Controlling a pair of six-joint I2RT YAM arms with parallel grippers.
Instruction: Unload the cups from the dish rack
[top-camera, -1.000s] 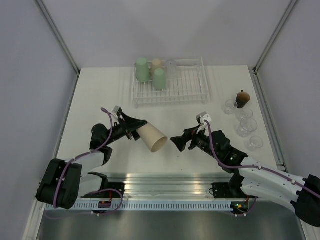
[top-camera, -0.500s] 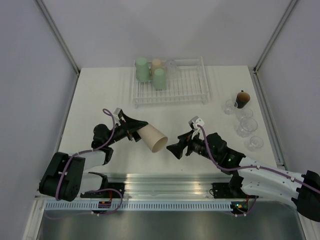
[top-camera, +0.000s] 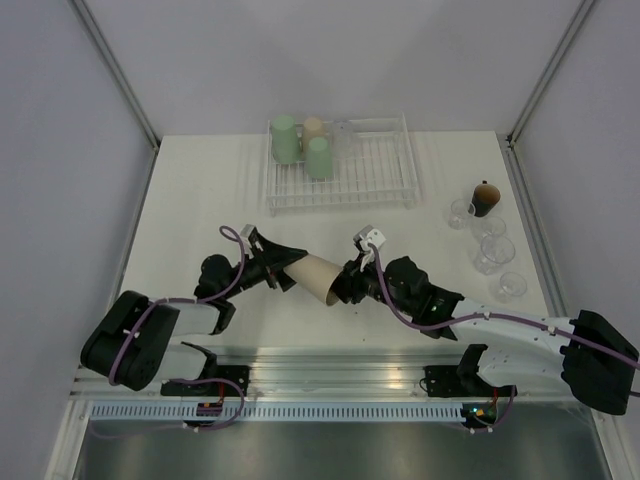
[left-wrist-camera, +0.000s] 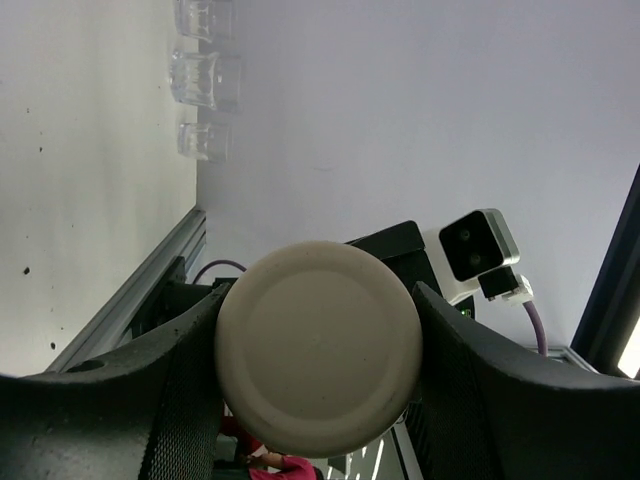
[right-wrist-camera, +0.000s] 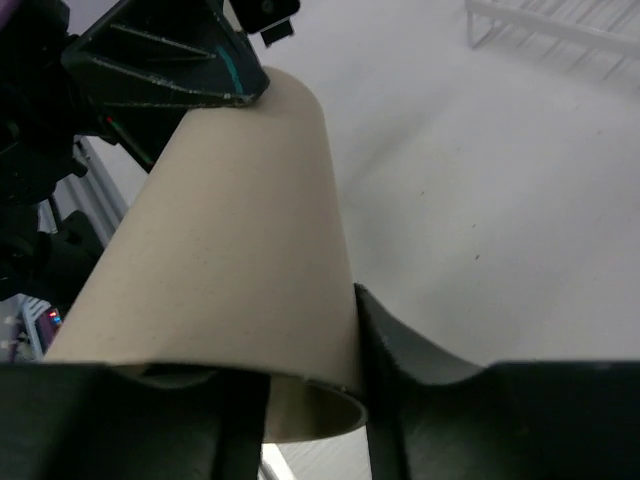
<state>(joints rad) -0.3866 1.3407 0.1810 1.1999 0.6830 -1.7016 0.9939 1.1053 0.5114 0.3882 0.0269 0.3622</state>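
A white table (top-camera: 200, 200) fills the floor of a booth with plain grey walls (top-camera: 60, 150). Slanted metal frame posts (top-camera: 120, 70) stand at its far corners and an aluminium rail (top-camera: 330, 360) runs along the near edge, where the arms are bolted.

There are six cups in all. Four stand in the white wire dish rack (top-camera: 385, 175) at the far middle of the table, bunched in its left end: two mint green cups (top-camera: 284, 138), one beige cup (top-camera: 313, 126) and one clear cup (top-camera: 343, 131). The rest of the rack is bare wire.

The fifth, a tan cup (top-camera: 315, 276), is out of the rack and lies on its side above the near middle of the table, between the two arms. The left gripper (top-camera: 298, 268) is clamped on its narrow base, which sits squarely between the black fingers (left-wrist-camera: 120, 400) in the left wrist view. The right gripper (top-camera: 345, 283) meets the cup's open end. One of its fingers (right-wrist-camera: 400, 360) lies against the cup wall near the rim, but the other side is hidden, so I cannot tell if it has closed on the cup.

Well right of the rack stand a small dark brown cup (top-camera: 485, 197) and what look like four clear glasses (top-camera: 495, 250) in a loose line. None of these lies between the arms and the rack.
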